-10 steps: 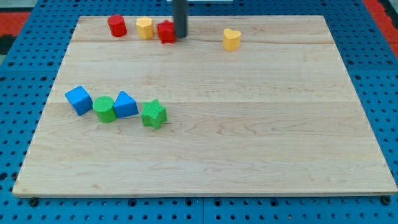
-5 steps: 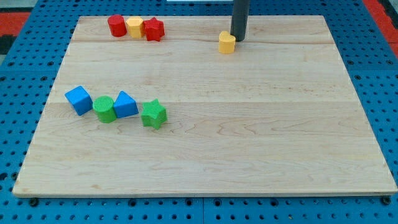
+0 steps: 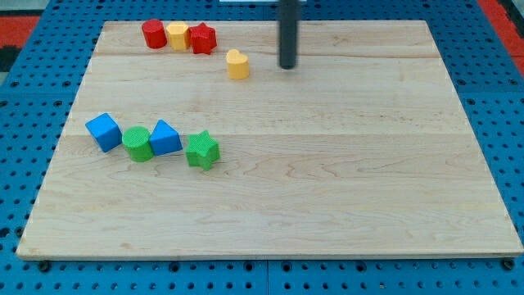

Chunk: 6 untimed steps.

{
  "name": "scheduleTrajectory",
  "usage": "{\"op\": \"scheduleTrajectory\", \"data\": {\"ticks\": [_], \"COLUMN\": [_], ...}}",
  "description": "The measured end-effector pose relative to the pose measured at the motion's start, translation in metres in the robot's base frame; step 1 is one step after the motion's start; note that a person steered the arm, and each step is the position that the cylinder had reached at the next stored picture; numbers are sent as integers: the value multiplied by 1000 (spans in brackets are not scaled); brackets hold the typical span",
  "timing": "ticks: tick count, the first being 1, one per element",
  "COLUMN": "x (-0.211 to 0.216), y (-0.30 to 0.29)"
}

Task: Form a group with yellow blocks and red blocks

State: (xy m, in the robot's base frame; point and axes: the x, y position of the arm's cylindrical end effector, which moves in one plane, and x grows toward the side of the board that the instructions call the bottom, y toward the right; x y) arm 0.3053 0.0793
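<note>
A red cylinder [image 3: 153, 34], a yellow block [image 3: 178, 36] and a red star [image 3: 203, 38] stand touching in a row at the view's top left. A yellow heart-shaped block [image 3: 237, 64] sits apart, lower right of the red star. My tip [image 3: 287, 66] is to the right of the yellow heart, with a clear gap between them.
A blue cube [image 3: 104, 131], a green cylinder [image 3: 137, 144], a blue block [image 3: 165, 137] and a green star [image 3: 202, 151] form a row at the view's left middle. The wooden board [image 3: 327, 180] is edged by blue pegboard.
The yellow heart has slid left and slightly down toward the red and yellow row. My tip moved from the board's top right to just right of the heart.
</note>
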Motion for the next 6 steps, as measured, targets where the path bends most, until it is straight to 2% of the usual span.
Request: {"op": "scheduleTrajectory", "data": {"ticks": [1,2,4,5,6], "x": [32,32,-39,-19,25], "y": [-12,-86,-139,-197,-279]}}
